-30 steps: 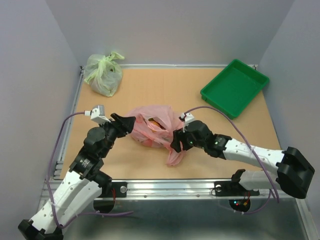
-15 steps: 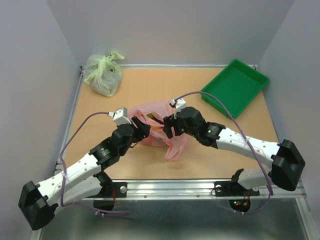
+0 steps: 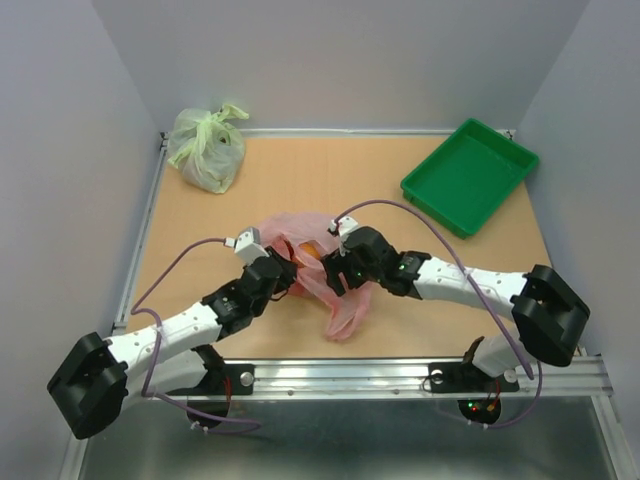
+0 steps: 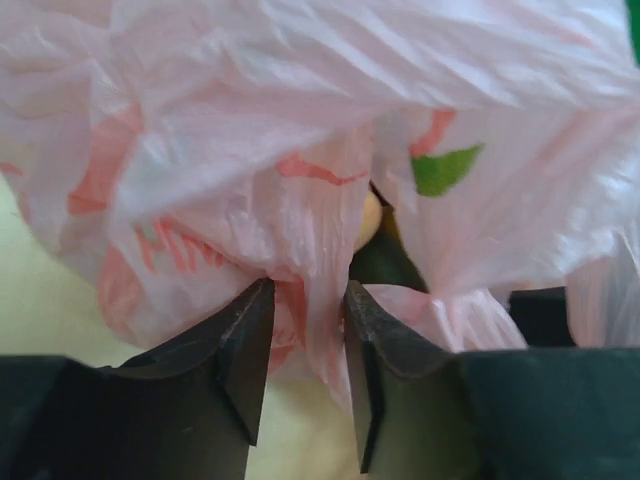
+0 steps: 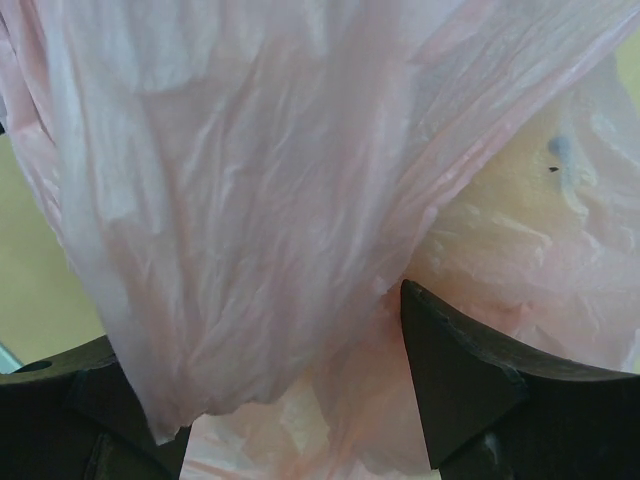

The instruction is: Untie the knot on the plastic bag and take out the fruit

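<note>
While left gripper (image 4: 306, 292) pinches a fold of plastic bag (image 3: 300, 224), right gripper (image 5: 262, 335) spread wide under draped film

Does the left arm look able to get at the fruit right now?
Probably not: the left claw is pinched on a fold of the plastic bag, and the fruit only peeks through a narrow gap behind it.

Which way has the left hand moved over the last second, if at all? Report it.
Yes. The left hand went right and nearer, away from the pale green knotted plastic bag.
</note>
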You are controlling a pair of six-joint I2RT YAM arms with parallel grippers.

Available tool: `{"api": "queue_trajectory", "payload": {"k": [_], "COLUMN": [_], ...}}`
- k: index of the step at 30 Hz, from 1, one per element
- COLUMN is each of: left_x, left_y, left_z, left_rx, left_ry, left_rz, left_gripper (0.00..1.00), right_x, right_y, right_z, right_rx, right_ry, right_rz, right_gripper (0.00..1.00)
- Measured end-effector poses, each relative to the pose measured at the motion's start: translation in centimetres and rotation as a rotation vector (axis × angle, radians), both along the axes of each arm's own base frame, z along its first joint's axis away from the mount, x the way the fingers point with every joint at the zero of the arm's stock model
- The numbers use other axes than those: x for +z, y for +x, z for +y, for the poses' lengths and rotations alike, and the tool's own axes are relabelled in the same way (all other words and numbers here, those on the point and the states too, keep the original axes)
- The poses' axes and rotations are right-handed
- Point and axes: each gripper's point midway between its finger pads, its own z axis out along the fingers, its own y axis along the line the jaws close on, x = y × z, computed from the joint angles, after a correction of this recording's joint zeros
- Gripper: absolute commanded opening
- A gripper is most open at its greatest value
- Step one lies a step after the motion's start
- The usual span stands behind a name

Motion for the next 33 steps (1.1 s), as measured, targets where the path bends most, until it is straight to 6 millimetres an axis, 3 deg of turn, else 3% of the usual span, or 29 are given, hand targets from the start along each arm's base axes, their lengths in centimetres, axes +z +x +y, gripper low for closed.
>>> {"api": "queue_trajectory", "payload": {"k": [3,4,6,9,10,13,16,18,21,22,23,25,29,33], "left_x": [-0.9,-1.1,-1.5,-1.7,-1.8,-1.6,-1.9,-2.3,-2.7,-2.8,-2.8,-2.9,-3.2,-2.5], "left_y": [-0.2,-0.3,-0.6,-1.1,-1.3,-1.9,-2.3,-2.7,-3.1,-3.2,-3.2,-3.2,-3.1,-2.7], "left_z": [0.5,0.6,0.9,1.3,1.4,1.4,1.8,2.2,2.6,2.7,2.7,2.7,2.3,1.6], "left_rx": [0.02,0.022,0.026,0.026,0.024,0.007,0.006,0.004,0.003,0.002,0.001,-0.006,-0.029,-0.062], "left_ry": [0.004,0.005,0.003,-0.008,-0.014,-0.031,-0.027,-0.02,-0.014,-0.011,-0.009,0.004,0.046,0.066], "left_rz": [0.014,0.018,0.025,0.026,0.028,0.029,0.035,0.043,0.05,0.052,0.05,0.051,0.068,0.065], "left_gripper": [0.0,0.0,0.0,0.0,0.0,0.0,0.0,0.0,0.0,0.0,0.0,0.0,0.0,0.0], "right_x": [0.2,0.3,0.5,0.0,-0.3,-0.9,-0.9,-0.5,0.5,0.8,1.4,3.3,7.3,11.1], "right_y": [0.6,0.9,2.0,4.4,5.7,8.7,10.8,12.3,13.7,13.7,13.6,12.6,9.2,4.1], "right_z": [-0.5,-0.8,-1.7,-3.6,-4.3,-5.8,-7.8,-9.7,-12.0,-12.2,-11.9,-10.3,-5.7,-0.6], "right_rx": [-0.037,-0.056,-0.112,-0.218,-0.264,-0.359,-0.445,-0.513,-0.582,-0.577,-0.561,-0.488,-0.306,-0.062], "right_ry": [-0.017,-0.025,-0.051,-0.086,-0.095,-0.121,-0.131,-0.122,-0.102,-0.098,-0.08,-0.033,0.054,0.172], "right_rz": [-0.032,-0.048,-0.084,-0.099,-0.097,-0.1,-0.101,-0.103,-0.11,-0.11,-0.109,-0.128,-0.188,-0.212], "right_gripper": [0.72,0.68,0.47,0.26,0.11,0.02,0.03,0.13,0.37,0.47,0.51,0.61,0.63,0.63]}}
